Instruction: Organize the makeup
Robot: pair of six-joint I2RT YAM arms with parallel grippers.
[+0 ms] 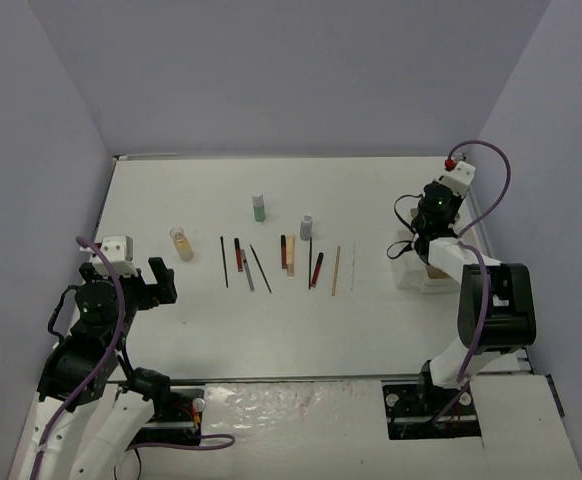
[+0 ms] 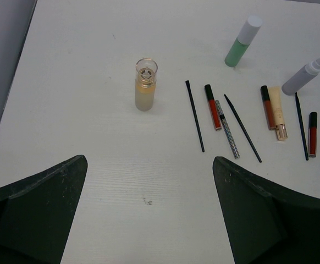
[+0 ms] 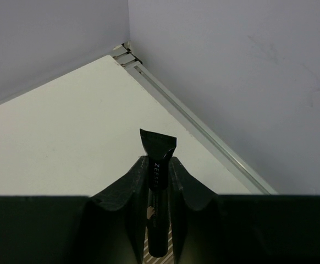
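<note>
The makeup lies in a row mid-table: a beige bottle (image 1: 181, 243), a green-based bottle (image 1: 259, 208), a grey bottle (image 1: 306, 227) and several thin sticks (image 1: 287, 256) in black, red and tan. The left wrist view shows the beige bottle (image 2: 145, 85), green bottle (image 2: 242, 43), grey bottle (image 2: 307, 74) and the sticks (image 2: 227, 129). My left gripper (image 1: 161, 281) is open and empty, hovering near-left of the beige bottle, its jaws wide apart (image 2: 150, 162). My right gripper (image 3: 158, 162) is shut on a black tube (image 3: 158, 144) and sits over the white tray (image 1: 408, 274) at the right.
Purple walls close the table on the left, back and right. A metal rail (image 3: 193, 124) runs along the table's back right edge near the right gripper. The arm bases stand at the near edge.
</note>
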